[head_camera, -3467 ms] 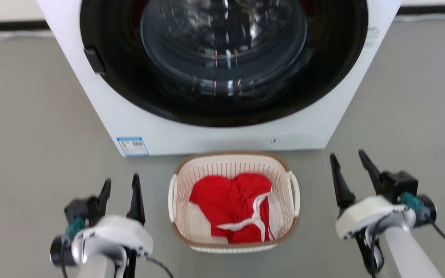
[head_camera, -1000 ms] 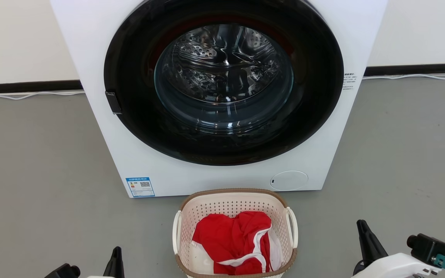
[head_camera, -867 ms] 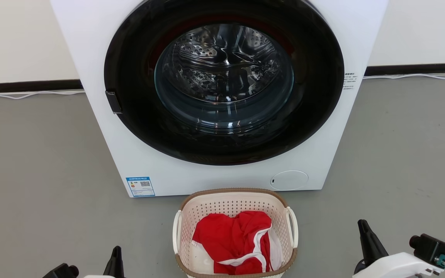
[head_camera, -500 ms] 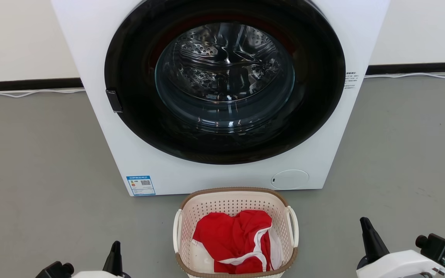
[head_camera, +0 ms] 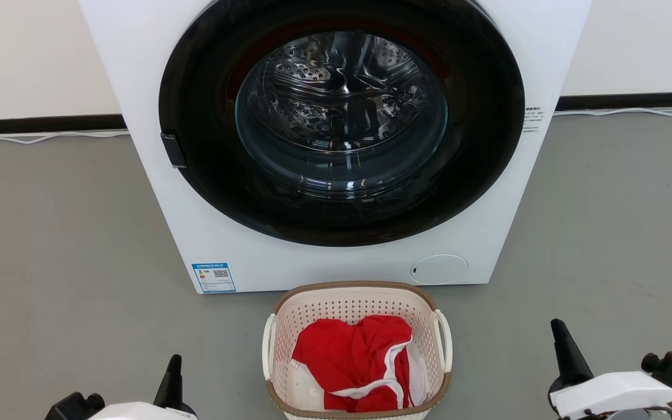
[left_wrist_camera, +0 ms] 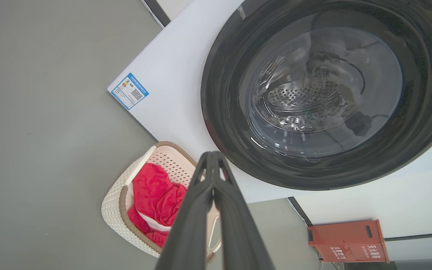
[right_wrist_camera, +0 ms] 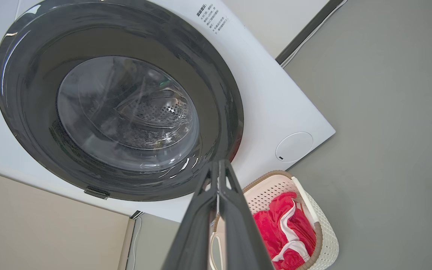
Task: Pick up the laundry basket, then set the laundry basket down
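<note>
The laundry basket (head_camera: 350, 303) is cream-white and perforated with a brown rim and two white side handles. It stands on the grey floor just in front of the washing machine and holds red and white cloth (head_camera: 350, 364). My left gripper (head_camera: 171, 379) sits low at the bottom left, apart from the basket, fingers pressed together. My right gripper (head_camera: 563, 350) is at the bottom right, also apart from it and shut. The left wrist view looks past shut fingers (left_wrist_camera: 212, 165) at the basket (left_wrist_camera: 115, 205). The right wrist view does the same, fingers (right_wrist_camera: 219, 172) together, basket (right_wrist_camera: 326, 232) beyond.
A white washing machine (head_camera: 219, 233) with a closed round dark door (head_camera: 342, 116) rises right behind the basket. Grey floor (head_camera: 50, 262) spreads to both sides. A cable runs along the black skirting at the wall. An orange box (left_wrist_camera: 347, 240) stands beside the machine.
Both grippers went from open beside the basket to shut and drew back towards me. The head camera tilted up, so the basket sits lower in the picture. The basket itself stayed put.
</note>
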`<state>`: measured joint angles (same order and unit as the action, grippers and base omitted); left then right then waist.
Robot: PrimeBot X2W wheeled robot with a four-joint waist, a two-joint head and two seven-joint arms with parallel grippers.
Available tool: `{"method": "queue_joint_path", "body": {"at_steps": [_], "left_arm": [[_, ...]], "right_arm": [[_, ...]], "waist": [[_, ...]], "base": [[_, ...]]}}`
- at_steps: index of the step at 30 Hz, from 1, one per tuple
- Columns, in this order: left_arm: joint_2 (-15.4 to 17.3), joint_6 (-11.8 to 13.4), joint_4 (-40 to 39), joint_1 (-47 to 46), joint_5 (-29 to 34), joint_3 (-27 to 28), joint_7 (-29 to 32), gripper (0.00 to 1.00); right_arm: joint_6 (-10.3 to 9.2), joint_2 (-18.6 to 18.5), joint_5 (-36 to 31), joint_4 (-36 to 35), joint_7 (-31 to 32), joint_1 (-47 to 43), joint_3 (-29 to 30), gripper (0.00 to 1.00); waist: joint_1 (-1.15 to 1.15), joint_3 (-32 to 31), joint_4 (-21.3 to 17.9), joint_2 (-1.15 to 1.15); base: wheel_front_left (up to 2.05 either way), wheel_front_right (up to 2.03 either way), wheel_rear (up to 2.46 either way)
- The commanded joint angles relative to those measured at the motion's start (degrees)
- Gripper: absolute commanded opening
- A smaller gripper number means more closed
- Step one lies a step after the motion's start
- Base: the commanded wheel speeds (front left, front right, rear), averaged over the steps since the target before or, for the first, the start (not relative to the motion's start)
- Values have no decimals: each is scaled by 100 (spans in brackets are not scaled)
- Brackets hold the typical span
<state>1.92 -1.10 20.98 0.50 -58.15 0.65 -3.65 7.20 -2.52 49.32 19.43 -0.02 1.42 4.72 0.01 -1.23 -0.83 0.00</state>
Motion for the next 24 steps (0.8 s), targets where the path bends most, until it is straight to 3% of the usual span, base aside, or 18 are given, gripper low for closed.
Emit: {"method": "queue_joint_path", "body": {"at_steps": [1,24], "left_arm": [[59,-67,-186,-335,-137,122,34,0],[73,-293,-385,-467,-1424,306,422,0]], "right_arm": [[20,-26,166,-186,45,277,-48,0],[23,-30,1791,-326,283,355,41,0]], "waist": [[-1,2,2,0],[-1,57,34,0]], "base": [[0,0,0],[0,0,0]]}}
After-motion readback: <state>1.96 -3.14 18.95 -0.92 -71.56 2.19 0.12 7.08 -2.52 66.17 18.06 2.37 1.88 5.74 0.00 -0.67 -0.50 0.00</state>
